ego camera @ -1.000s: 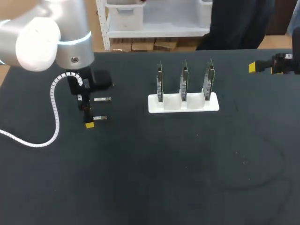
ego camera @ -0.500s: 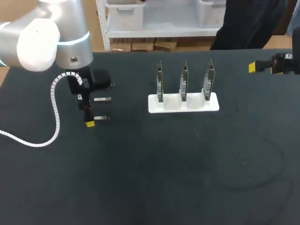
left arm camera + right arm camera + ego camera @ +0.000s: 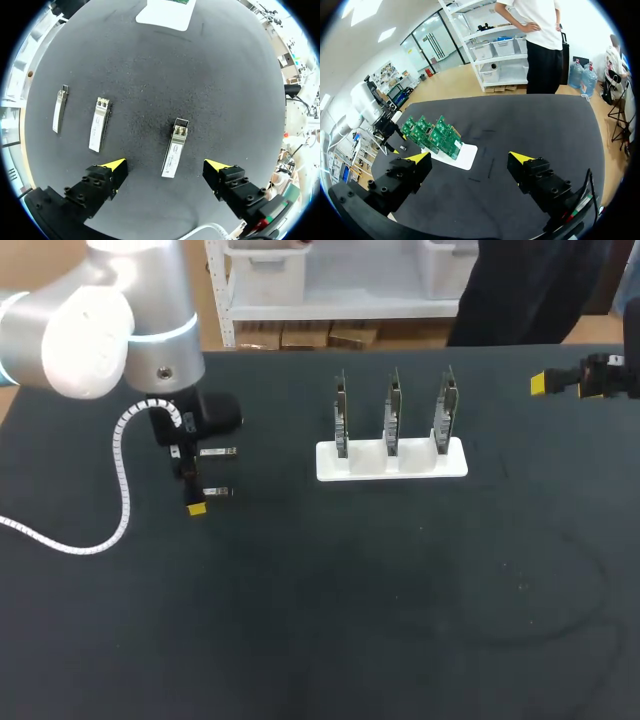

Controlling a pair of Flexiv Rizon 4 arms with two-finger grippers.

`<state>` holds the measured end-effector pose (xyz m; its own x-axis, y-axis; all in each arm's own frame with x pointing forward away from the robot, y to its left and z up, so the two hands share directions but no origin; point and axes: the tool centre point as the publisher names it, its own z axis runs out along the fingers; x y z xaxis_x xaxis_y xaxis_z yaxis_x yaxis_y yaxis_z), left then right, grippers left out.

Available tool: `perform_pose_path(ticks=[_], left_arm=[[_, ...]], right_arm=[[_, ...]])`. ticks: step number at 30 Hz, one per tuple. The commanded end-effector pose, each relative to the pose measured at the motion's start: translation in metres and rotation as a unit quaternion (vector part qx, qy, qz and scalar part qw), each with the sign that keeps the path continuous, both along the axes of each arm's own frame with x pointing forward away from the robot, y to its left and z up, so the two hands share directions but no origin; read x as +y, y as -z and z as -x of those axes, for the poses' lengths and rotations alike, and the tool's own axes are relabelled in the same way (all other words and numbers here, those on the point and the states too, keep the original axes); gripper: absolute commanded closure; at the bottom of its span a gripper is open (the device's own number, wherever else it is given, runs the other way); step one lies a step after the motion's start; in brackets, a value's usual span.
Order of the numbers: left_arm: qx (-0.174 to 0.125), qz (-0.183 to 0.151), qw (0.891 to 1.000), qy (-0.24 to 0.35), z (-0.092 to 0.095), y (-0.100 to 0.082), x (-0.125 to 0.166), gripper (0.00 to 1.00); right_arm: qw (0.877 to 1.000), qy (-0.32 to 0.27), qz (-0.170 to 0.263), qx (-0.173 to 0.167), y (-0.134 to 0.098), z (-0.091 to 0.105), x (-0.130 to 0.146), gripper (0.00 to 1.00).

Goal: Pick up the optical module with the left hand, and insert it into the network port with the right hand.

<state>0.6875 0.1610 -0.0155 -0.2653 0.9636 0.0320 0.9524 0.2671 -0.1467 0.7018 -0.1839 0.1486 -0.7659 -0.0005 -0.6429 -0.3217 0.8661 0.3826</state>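
Note:
Three small metal optical modules lie on the black table in the left wrist view. One module (image 3: 175, 148) lies flat between the open fingers of my left gripper (image 3: 165, 167), touching neither yellow tip. A second module (image 3: 99, 124) and a third module (image 3: 59, 109) lie off to one side. From above, my left gripper (image 3: 192, 485) hangs over the near module (image 3: 217, 491), with another module (image 3: 218, 452) just behind it. The white holder (image 3: 392, 462) carries three upright green boards (image 3: 391, 410). My right gripper (image 3: 560, 383) is open at the far right edge, empty, well away from the boards (image 3: 432, 135).
A white coiled cable (image 3: 120, 480) hangs from my left arm down onto the table at the left. The holder's white base (image 3: 465, 156) sits ahead of my right gripper (image 3: 469, 159), with bare black table in between.
My left arm has edged slightly rightward and toward the front over the near module. The right arm and the modules have not moved.

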Motion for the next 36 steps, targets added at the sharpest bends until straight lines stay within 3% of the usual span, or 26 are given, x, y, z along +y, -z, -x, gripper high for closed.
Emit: perform_pose_path(ticks=[1, 3, 4, 5, 6, 20, 24, 30, 36], left_arm=[[0.002, 0.0, 1.0, -0.001, 0.0, 0.005, 0.002, 0.0], [-0.002, 0.001, 1.0, 0.001, 0.0, 0.005, 0.002, 0.0], [-0.003, 0.002, 1.0, 0.001, 0.001, 0.004, 0.002, 0.56], [-0.003, 0.001, 1.0, 0.0, 0.001, 0.004, 0.002, 0.93], [-0.003, 0.001, 1.0, 0.0, 0.001, 0.004, 0.001, 1.0], [-0.001, 0.001, 1.0, 0.001, 0.013, 0.002, -0.006, 1.0], [-0.015, 0.037, 0.999, -0.006, 0.016, -0.01, -0.012, 1.0], [-0.059, 0.107, 0.992, -0.021, 0.014, -0.044, -0.022, 1.0], [-0.113, 0.184, 0.976, -0.017, 0.006, -0.083, -0.04, 1.0]], right_arm=[[1.0, 0.001, 0.001, 0.001, -0.001, 0.001, 0.0, 0.0], [1.0, 0.001, 0.001, 0.001, -0.001, 0.001, 0.0, 0.0], [1.0, 0.001, 0.001, 0.001, -0.001, 0.001, 0.0, 0.0], [1.0, 0.001, 0.001, 0.001, -0.001, 0.001, 0.0, 0.0], [1.0, 0.001, 0.001, 0.001, -0.001, 0.001, 0.0, 0.0], [1.0, 0.001, 0.001, 0.001, -0.001, 0.001, 0.0, 0.0], [1.0, 0.001, 0.001, 0.001, -0.001, 0.001, 0.0, 0.0], [1.0, 0.001, 0.001, 0.001, -0.001, 0.001, 0.0, 0.0], [1.0, 0.001, 0.001, 0.001, -0.001, 0.001, 0.0, 0.0]])
